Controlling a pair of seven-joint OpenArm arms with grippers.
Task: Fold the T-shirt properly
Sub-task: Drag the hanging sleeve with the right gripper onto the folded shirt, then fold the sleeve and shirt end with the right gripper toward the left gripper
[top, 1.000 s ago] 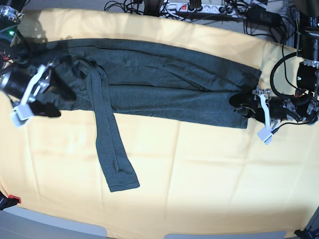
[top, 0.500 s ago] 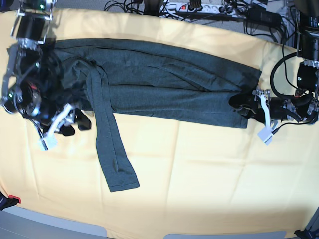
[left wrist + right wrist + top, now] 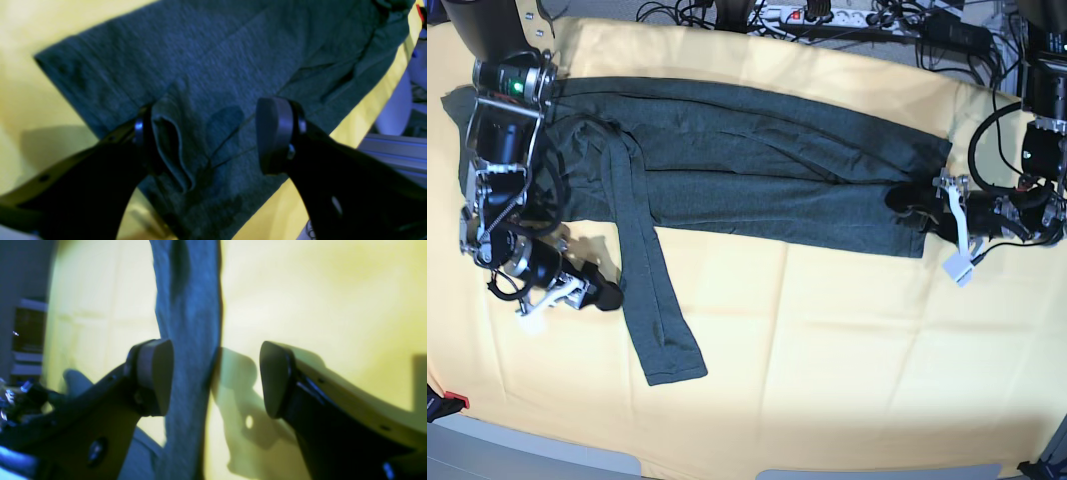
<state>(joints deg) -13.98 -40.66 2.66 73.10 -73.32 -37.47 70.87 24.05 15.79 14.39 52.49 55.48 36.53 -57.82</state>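
Observation:
The T-shirt [image 3: 757, 165] is a dark teal-grey garment lying in a long band across the yellow table [image 3: 827, 340]. One long sleeve [image 3: 652, 300] trails toward the front edge. My right gripper [image 3: 597, 293] hovers just left of that sleeve. In the right wrist view the right gripper [image 3: 215, 378] is open, and the sleeve [image 3: 190, 306] runs between its fingers, close to the left pad [image 3: 156, 376]. My left gripper [image 3: 914, 210] sits at the shirt's right end. In the left wrist view the left gripper [image 3: 210, 136] is open over the T-shirt [image 3: 217, 60], with a small raised fold [image 3: 173, 146] beside one finger.
Cables and a power strip [image 3: 812, 14] crowd the back edge. A small red item [image 3: 455, 402] lies at the front left corner. Bare yellow cloth stretches in front of the shirt, to the right of the sleeve.
My right arm has swung from the shirt's left end down toward the front and now stands beside the trailing sleeve. The left arm and the shirt have not moved.

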